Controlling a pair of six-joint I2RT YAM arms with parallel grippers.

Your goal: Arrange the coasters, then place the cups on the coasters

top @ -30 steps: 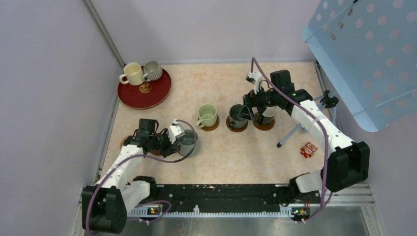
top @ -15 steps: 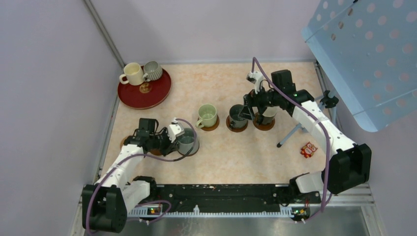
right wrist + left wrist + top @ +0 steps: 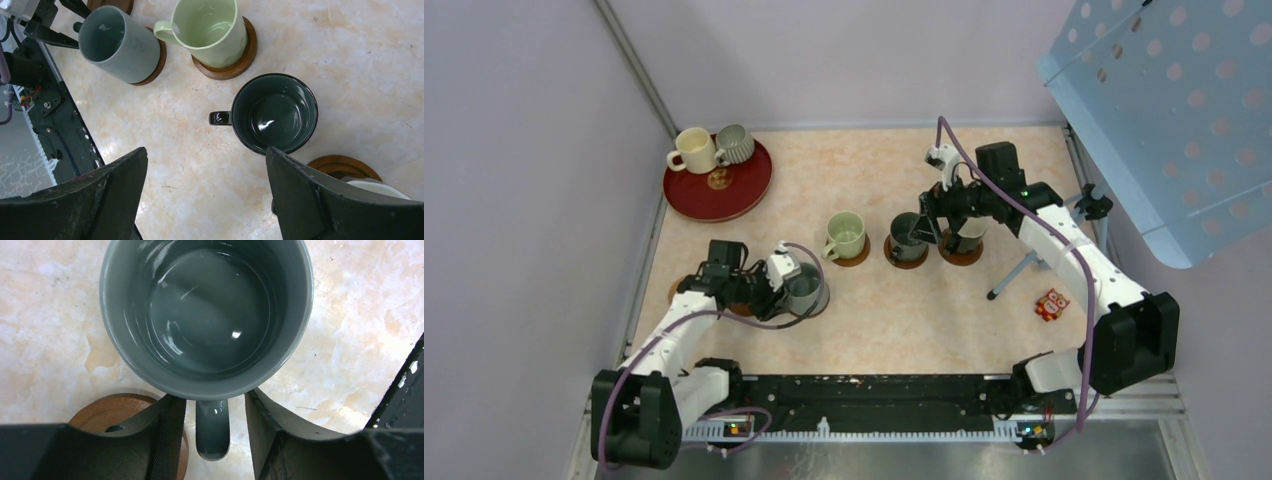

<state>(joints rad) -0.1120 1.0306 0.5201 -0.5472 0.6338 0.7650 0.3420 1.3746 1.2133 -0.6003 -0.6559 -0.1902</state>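
Observation:
A grey-green cup (image 3: 207,315) stands on a coaster (image 3: 152,62). Its handle (image 3: 212,427) lies between the jaws of my left gripper (image 3: 212,402), which is open with a gap on each side of the handle. A bare coaster (image 3: 107,415) lies partly under the left finger. My right gripper (image 3: 205,165) hangs open and empty above the table, beside the dark green cup (image 3: 274,112). The pale green cup (image 3: 210,30) and a cream cup (image 3: 967,238) each rest on a coaster. Another cream cup (image 3: 692,150) and a ribbed grey cup (image 3: 736,145) sit on the red tray (image 3: 724,195).
Another coaster (image 3: 677,290) peeks out at the left table edge behind my left arm. A small red packet (image 3: 1052,304) lies at the right. A blue perforated panel (image 3: 1164,110) on a stand overhangs the right side. The black rail (image 3: 874,395) runs along the near edge.
My left gripper has opened and let go of the grey-green cup's handle; the cup stands on its coaster. The right arm has not moved.

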